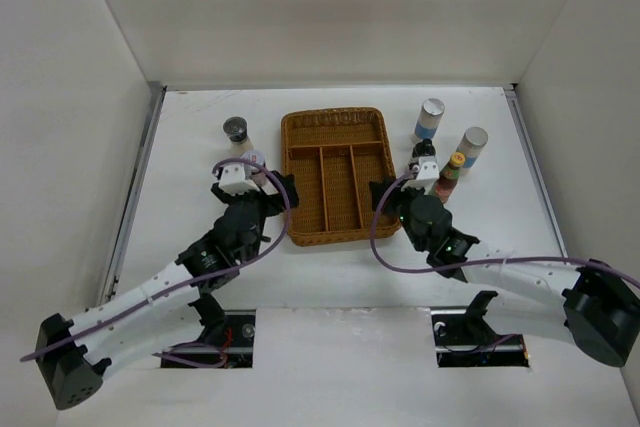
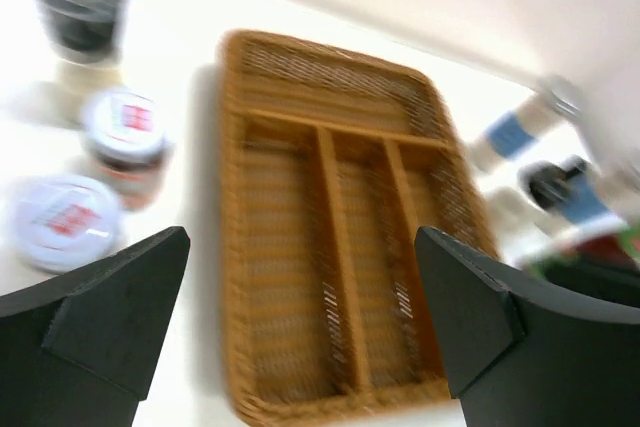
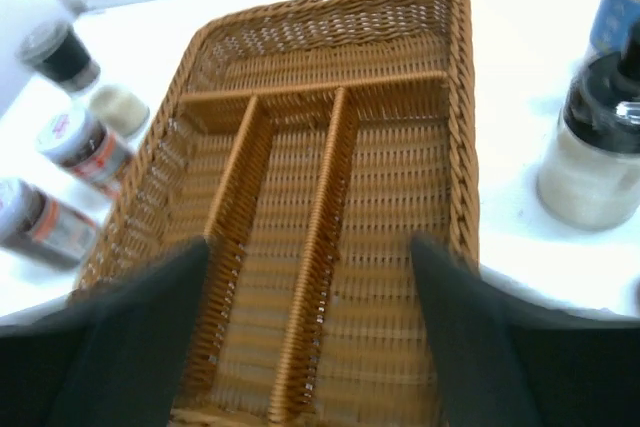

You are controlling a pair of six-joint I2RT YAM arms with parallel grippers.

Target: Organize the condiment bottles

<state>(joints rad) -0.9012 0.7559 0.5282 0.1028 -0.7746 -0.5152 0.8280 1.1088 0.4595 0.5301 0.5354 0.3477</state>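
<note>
The brown wicker tray (image 1: pixel 335 177) lies mid-table with nothing in it. Left of it stand a grey-lidded jar (image 1: pixel 236 131) and a pink-white-lidded jar (image 1: pixel 255 159); the left wrist view shows the grey-lidded jar (image 2: pixel 78 22) and two pink-white-lidded jars (image 2: pixel 125 142) (image 2: pixel 62 219). Right of the tray stand two silver-capped shakers (image 1: pixel 430 119) (image 1: pixel 471 147), a black-capped white bottle (image 1: pixel 424 152) and a yellow-capped sauce bottle (image 1: pixel 452 172). My left gripper (image 1: pixel 258 185) (image 2: pixel 300 287) is open and empty at the tray's left edge. My right gripper (image 1: pixel 388 197) (image 3: pixel 310 287) is open and empty at its near right corner.
The tray (image 3: pixel 330 197) has three long compartments and one cross compartment at the far end. White walls enclose the table on three sides. The black-capped bottle (image 3: pixel 595 157) stands close to the tray's right rim. Purple cables loop beside both arms.
</note>
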